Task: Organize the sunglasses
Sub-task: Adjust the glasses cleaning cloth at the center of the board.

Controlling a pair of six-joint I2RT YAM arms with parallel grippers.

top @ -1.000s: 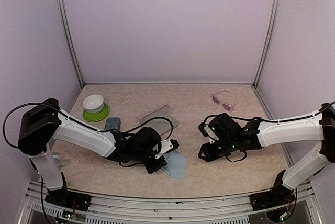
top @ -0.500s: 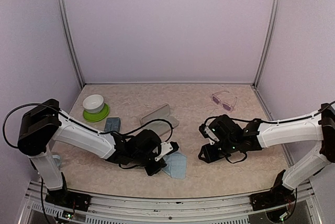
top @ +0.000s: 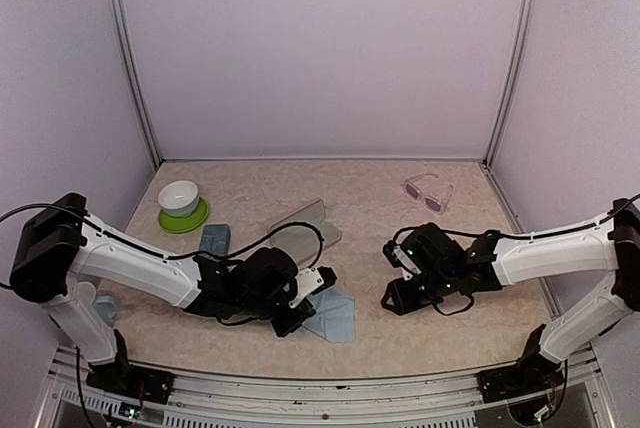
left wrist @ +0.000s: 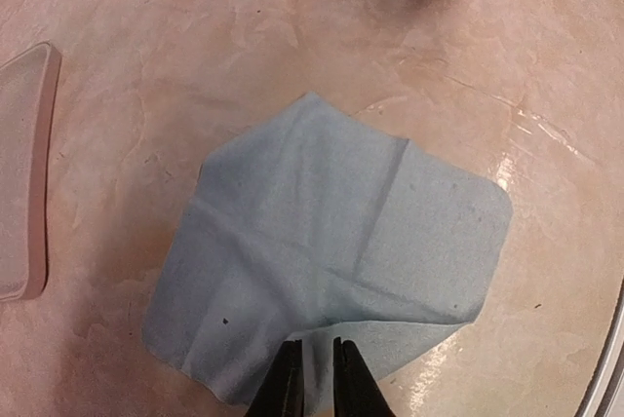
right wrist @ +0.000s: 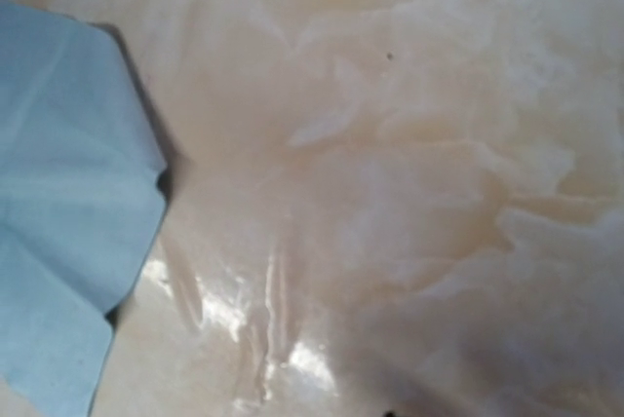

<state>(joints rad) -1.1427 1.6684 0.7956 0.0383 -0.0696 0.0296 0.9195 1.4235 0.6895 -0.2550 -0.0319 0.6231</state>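
- Plainly, only one pair of sunglasses (top: 428,191) is in view: a pale clear frame with purplish lenses. It lies with its arms unfolded at about 1 o'clock on the bench (top: 260,183), near the back right corner and well apart from both arms.
- The left gripper (left wrist: 314,380) sits low at about 6 o'clock. Its jaws are drawn nearly together on the near edge of the light-blue cloth (left wrist: 331,242), which looks pinched rather than merely touched. The rest of the cloth lies flat and creased.
- The right gripper (top: 396,283) hovers at about 4 o'clock, just right of the cloth. Its wrist view shows only bench and a corner of cloth, so I cannot tell whether its jaws are open or closed. Nothing is seen in them.
- An oblong grey case (top: 300,223) rests mid-bench, at about 11 o'clock from the cloth.
- The sunglasses are probably very light, stiff across the front and fragile at the hinges and thin arms. On this glossy surface they would likely skid when nudged.
- The best hold is probably the bridge or the top bar of the front frame, with a gentle squeeze and the lenses left untouched.
- The cloth seems to be the step in hand. The sunglasses are not yet handled, and the right arm is the nearer one.
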